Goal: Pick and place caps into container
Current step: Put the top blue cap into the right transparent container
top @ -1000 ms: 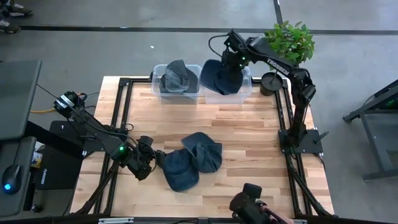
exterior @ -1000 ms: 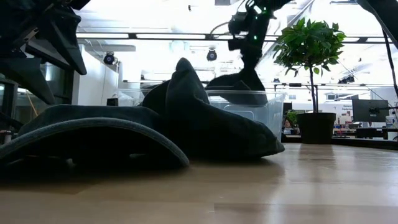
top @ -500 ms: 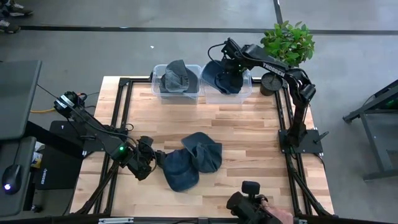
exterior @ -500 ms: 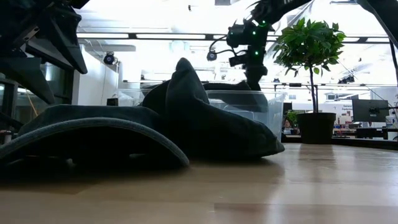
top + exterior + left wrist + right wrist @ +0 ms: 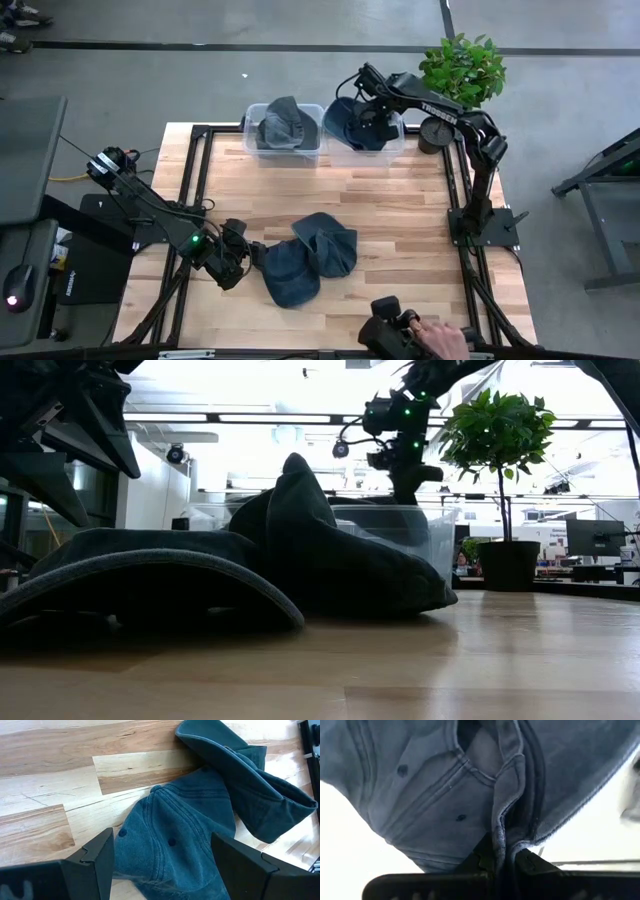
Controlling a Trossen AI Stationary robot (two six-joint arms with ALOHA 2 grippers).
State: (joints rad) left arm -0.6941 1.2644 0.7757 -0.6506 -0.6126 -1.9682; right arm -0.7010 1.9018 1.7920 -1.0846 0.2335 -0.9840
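1. My right gripper point(image 5: 372, 118) is lowered into the right-hand clear container point(image 5: 394, 147) at the far edge of the table point(image 5: 400, 215). Its fingers point(image 5: 485, 861) are closed tight on a fold of a dark blue cap point(image 5: 352, 124), the cloth pinched in a ridge between them, as the right wrist view shows.
2. That cap sits within the right container, its cloth draped against the container's left side. From table height only the container wall and my arm standing in it can be made out.
3. The left-hand clear container point(image 5: 250, 135), just beside the right one, holds a faded grey-blue cap point(image 5: 283, 124) bunched up, with its crown rising above the rim.
4. Two caps lie on the bare wood near the table's front centre, touching and partly overlapping: a darker blue cap point(image 5: 290, 273) nearer my left arm, and a second cap point(image 5: 328, 243) leaning against its far side, brim curled.
5. My left gripper point(image 5: 250, 258) hovers above the table surface, at the edge of the nearer cap. Its fingers point(image 5: 102, 857) stand wide apart, one to each side of the crown point(image 5: 175, 850), holding nothing.
6. A potted plant point(image 5: 463, 68) stands off the far right corner. A person's hand point(image 5: 440, 338) shows at the near edge.
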